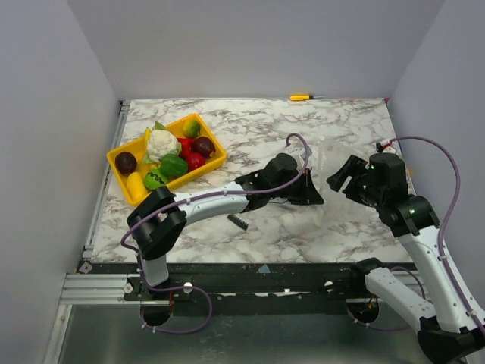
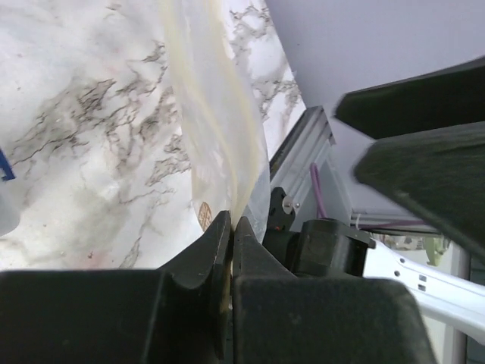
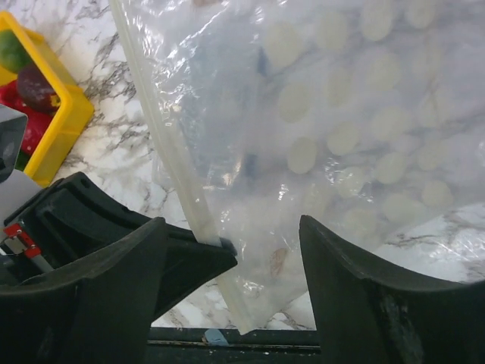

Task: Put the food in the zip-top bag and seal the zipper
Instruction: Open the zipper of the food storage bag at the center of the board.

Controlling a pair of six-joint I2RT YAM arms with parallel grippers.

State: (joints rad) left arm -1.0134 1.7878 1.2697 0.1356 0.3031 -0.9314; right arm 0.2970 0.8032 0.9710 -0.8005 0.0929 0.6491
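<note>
Clear plastic, thin and crinkled: zip-top bag (image 1: 324, 163), lifted off the marble-patterned worktop (image 1: 303, 235) right of centre, between the two grippers. Hangs as a loose sheet, with pale round dots across it in the right wrist view. Zipper (image 3: 163, 129): pale narrow strip along the bag's left edge in that view, running down into the tip of the left gripper (image 1: 312, 193). Left gripper pressed together, pinching the bag at that strip; in the left wrist view, no gap between the fingers (image 2: 204, 258), plastic rising straight from between them. Right gripper (image 1: 342, 179) just right of the bag, fingers (image 3: 114, 288) spread wide, bag lying beyond the gap; cannot tell whether either finger touches the plastic. Food (image 1: 195, 159) in the yellow tray (image 1: 189, 178) at the far left of the worktop, well apart from the bag: white cauliflower (image 1: 161, 142) toward the far side, red pieces (image 1: 186, 145) and a green one (image 1: 173, 164) in the middle, dark purple ones (image 1: 126, 161) at the left and right ends, a yellow piece (image 1: 136, 182) at the near corner. Yellow-handled tool (image 1: 301, 97) at the far edge of the worktop; small dark ribbed piece (image 1: 238, 221) lying near the middle.
</note>
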